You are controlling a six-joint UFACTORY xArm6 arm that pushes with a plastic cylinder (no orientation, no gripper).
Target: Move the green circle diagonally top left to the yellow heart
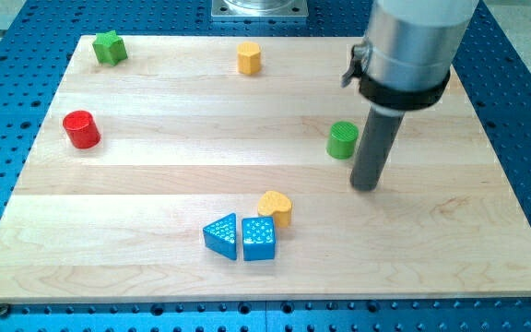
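Bright even light, soft shadows, sharp

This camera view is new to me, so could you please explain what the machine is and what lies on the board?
There is one picture, looking down at a wooden board. The grey cylinder is my arm; it ends in a dark rod, not a grasping end effector, and holds nothing. My tip rests just right of the green circle. Below them sits the yellow heart, touching the blue cube, with a blue triangle to the left. Also there: a red cylinder, a green star and a yellow block.

Tip [365, 187] just right of green circle [342, 140]; yellow heart [276, 207] lower-left.
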